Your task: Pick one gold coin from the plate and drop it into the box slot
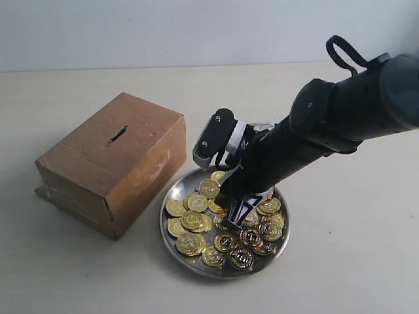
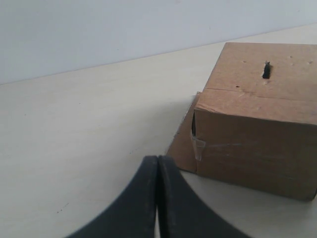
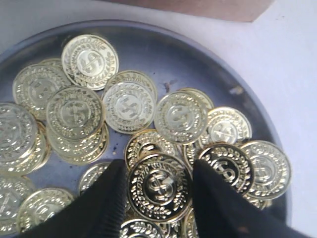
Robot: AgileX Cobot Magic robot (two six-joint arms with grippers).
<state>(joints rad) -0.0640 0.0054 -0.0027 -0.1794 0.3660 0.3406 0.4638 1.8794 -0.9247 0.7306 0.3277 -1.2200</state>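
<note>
The brown cardboard box (image 1: pixel 111 170) stands left of the silver plate (image 1: pixel 186 184), its dark slot (image 1: pixel 117 135) in the top face. Several gold coins (image 1: pixel 195 221) fill the plate. My right gripper (image 1: pixel 229 210) reaches down into the pile. In the right wrist view its two black fingers (image 3: pixel 159 168) press against opposite edges of one gold coin (image 3: pixel 159 191), which sits level with the pile. My left gripper (image 2: pixel 157 159) is shut on nothing, held well above the table beside the box (image 2: pixel 257 129), with the slot (image 2: pixel 266 70) in sight. The exterior view does not show the left arm.
The plate's rim (image 3: pixel 247 99) curves close around the coins near my right fingers. A strip of the box (image 3: pixel 198 7) lies just beyond the plate. A pale tabletop (image 1: pixel 353 261) spreads around both objects, with a white wall behind.
</note>
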